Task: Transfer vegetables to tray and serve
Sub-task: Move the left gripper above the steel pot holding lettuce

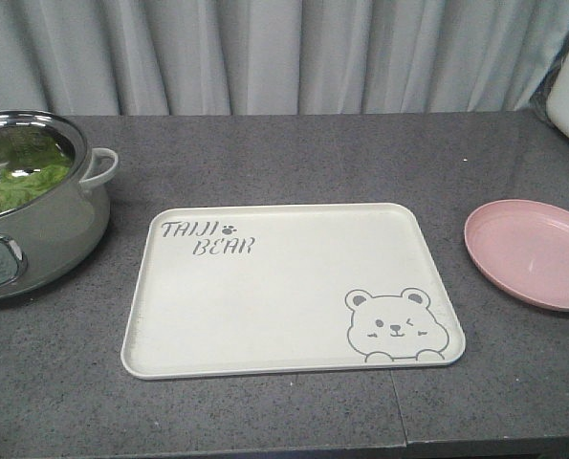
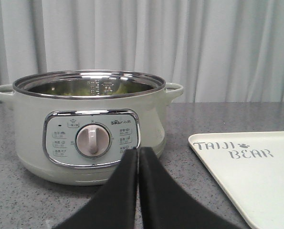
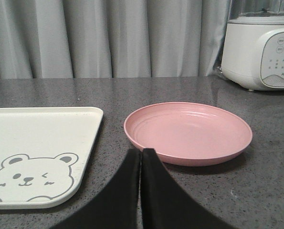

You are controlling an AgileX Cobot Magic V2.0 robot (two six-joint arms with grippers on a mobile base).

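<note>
Closed, empty left pincer (image 2: 138, 151) and right pincer (image 3: 142, 152) sit near the tray (image 1: 265, 306); lettuce (image 1: 16, 182) lies in the cooker (image 1: 45, 229) left of it, where a reach may hit the rim.

left hand (image 2: 138, 152): fingers pressed together | electric pot (image 2: 32, 143): straight ahead, dial facing | tray (image 2: 256, 181): right of pot

Soft, even light — glare on pot rim (image 2: 91, 75), faint shadows.
</note>
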